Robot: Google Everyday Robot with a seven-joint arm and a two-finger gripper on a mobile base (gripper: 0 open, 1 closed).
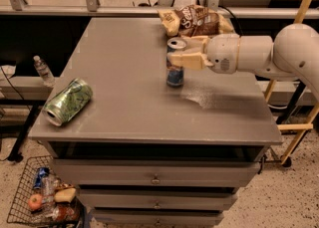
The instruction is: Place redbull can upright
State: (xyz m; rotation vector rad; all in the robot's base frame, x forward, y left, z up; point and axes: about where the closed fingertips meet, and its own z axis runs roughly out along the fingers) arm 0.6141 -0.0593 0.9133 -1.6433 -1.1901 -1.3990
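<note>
The slim, tall silver and blue metal redbull can stands upright on the grey flat-topped counter, a little toward 2 o'clock from the counter's middle. The beige two-finger pincer is clamped on its upper half, one finger behind the can and one in front. The white rounded arm reaches in from 3 o'clock, a crumpled brown snack bag lies just beyond the pincer at 1 o'clock by the far edge, and a fat green-patterned metal can lies on its side at 8 o'clock, well apart, near the front left edge.
</note>
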